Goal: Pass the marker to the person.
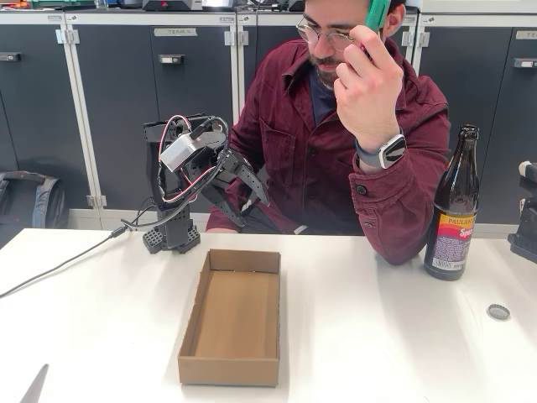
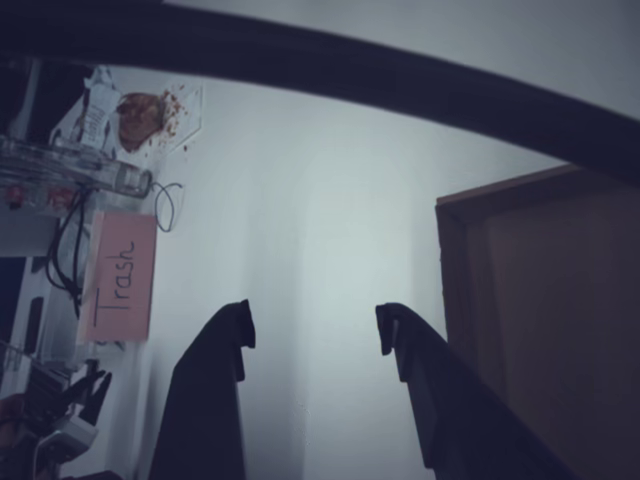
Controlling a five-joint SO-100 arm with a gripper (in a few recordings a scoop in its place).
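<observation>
Between the spread, empty fingers (image 2: 312,335) in the wrist view we see bare white wall; left of them hangs a pink sign (image 2: 120,275) reading "Trash". Well above and right of the fingers (image 1: 252,186) in the fixed view, the person (image 1: 336,159) holds the marker (image 1: 377,13), green end up, beside the head. On the table (image 1: 377,353) stand a cardboard tray (image 1: 232,319) and a brown bottle (image 1: 453,210) labelled "PAULA…".
</observation>
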